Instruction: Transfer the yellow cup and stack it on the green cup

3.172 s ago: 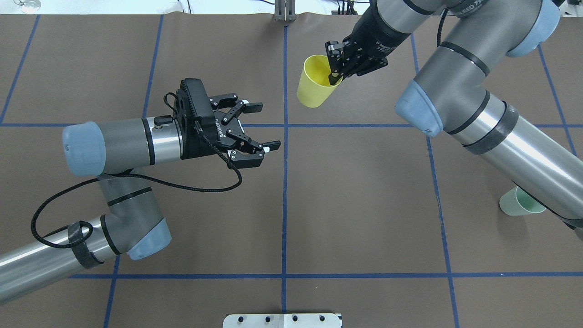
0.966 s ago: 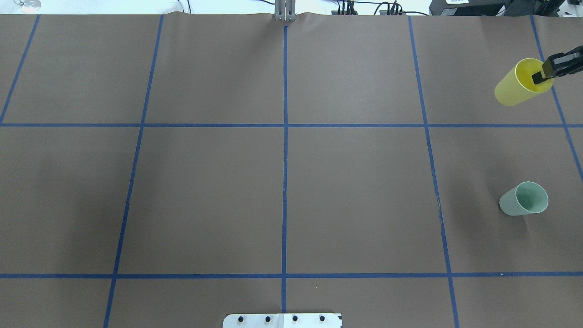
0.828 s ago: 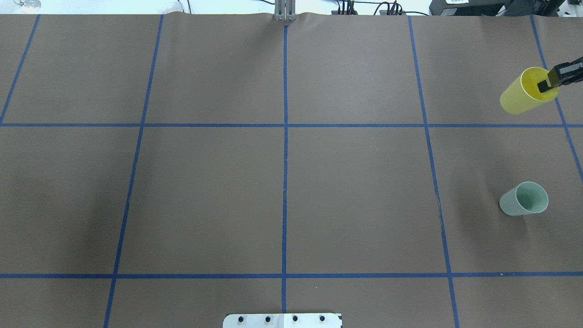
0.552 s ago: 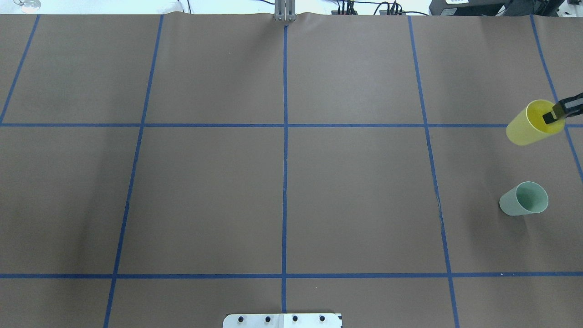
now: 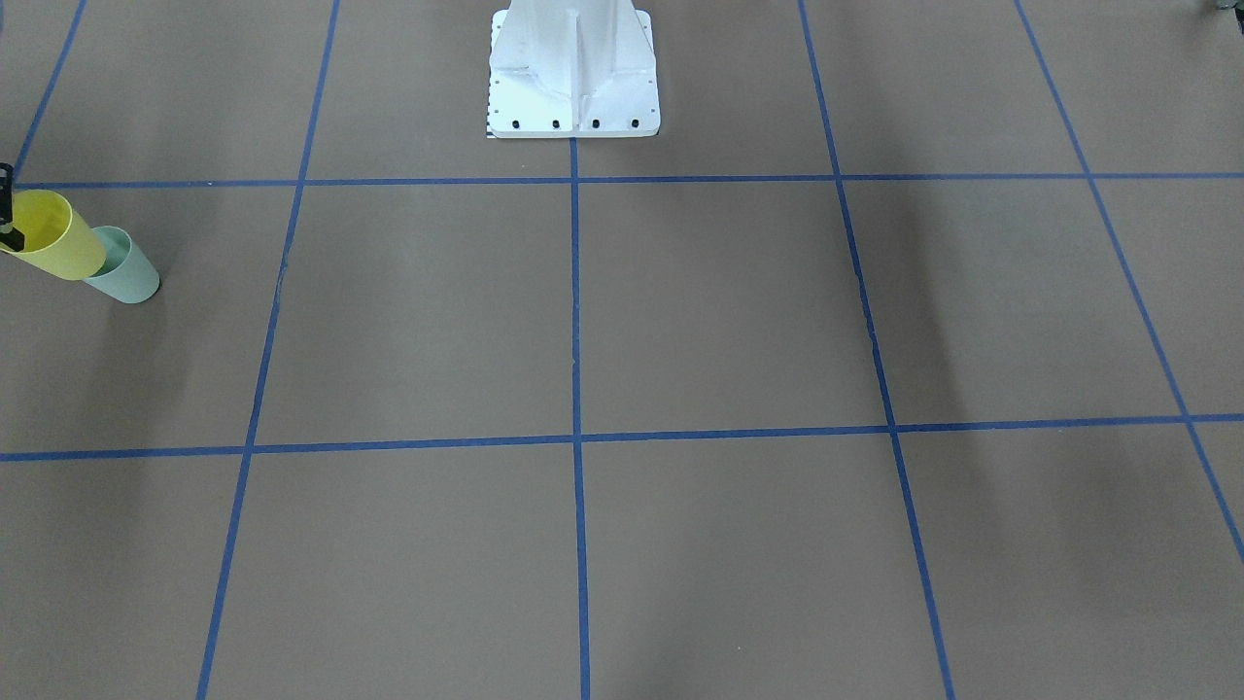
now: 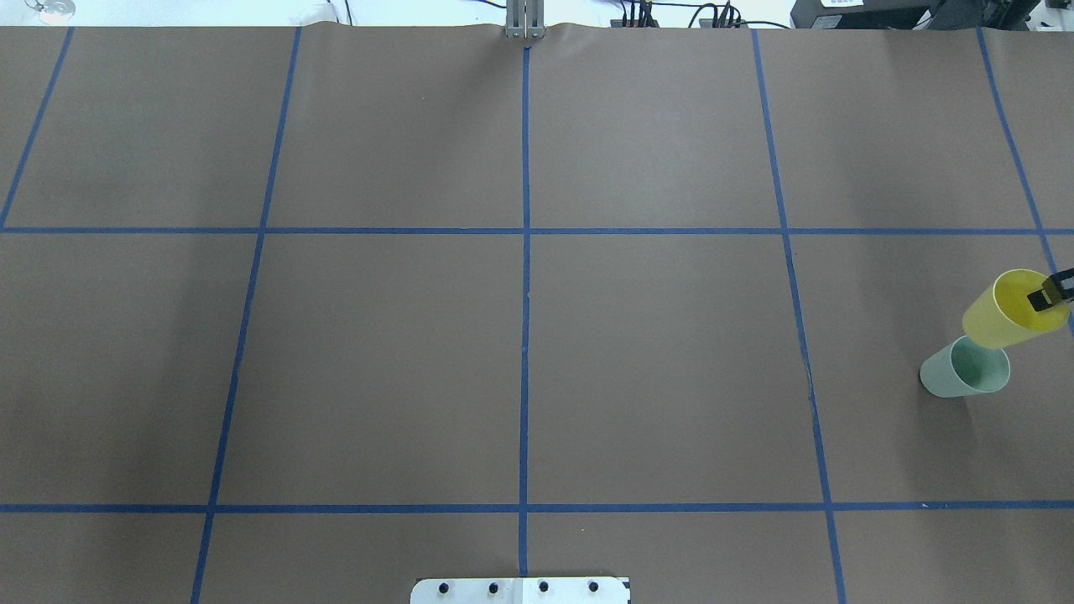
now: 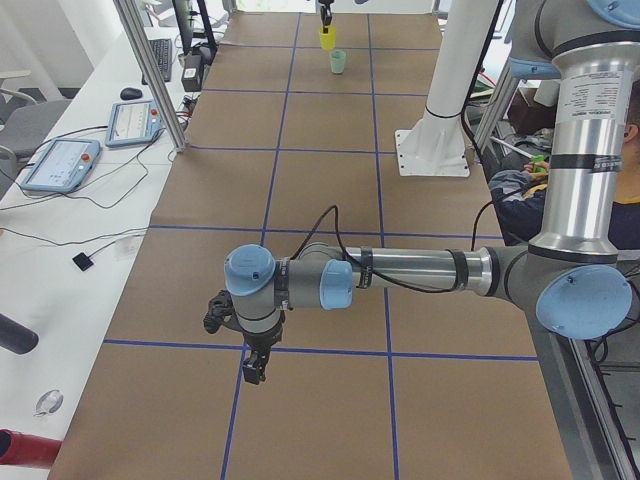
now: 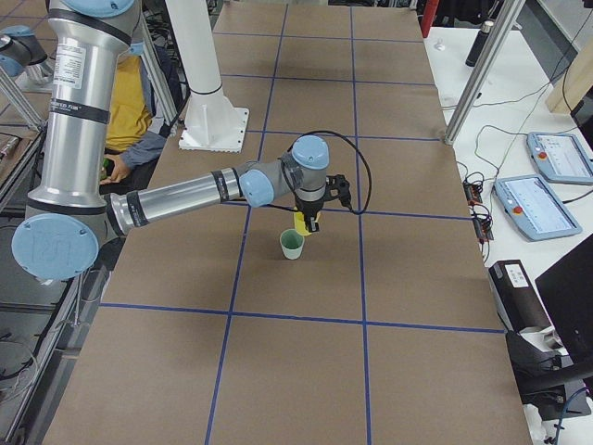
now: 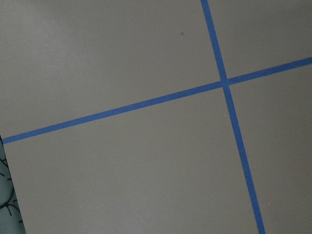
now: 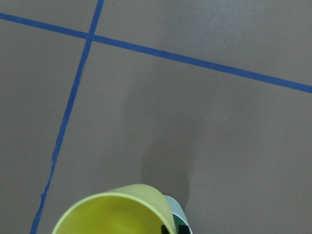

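The yellow cup point(image 6: 1003, 319) hangs tilted at the table's right edge, its base over the rim of the green cup point(image 6: 956, 375); I cannot tell if they touch. The green cup stands upright on the brown mat. My right gripper point(image 6: 1050, 297) is shut on the yellow cup's rim, one finger inside it. The front view shows the yellow cup point(image 5: 53, 243) in front of the green cup point(image 5: 131, 277). The right wrist view shows the yellow cup point(image 10: 112, 212) with a sliver of green cup point(image 10: 178, 217) behind. My left gripper point(image 7: 250, 368) hovers over the far left of the table; it is open.
The white robot pedestal point(image 5: 573, 73) stands at the table's middle rear, its base plate point(image 6: 520, 590) at the overhead view's bottom edge. Blue tape lines grid the mat. A seated person point(image 8: 130, 102) is behind the robot. Tablets point(image 8: 547, 209) lie on side benches.
My right gripper has carried the yellow cup from mid-table to the right edge, then toward the robot until it reached the green cup. My left arm has withdrawn from the overhead view.
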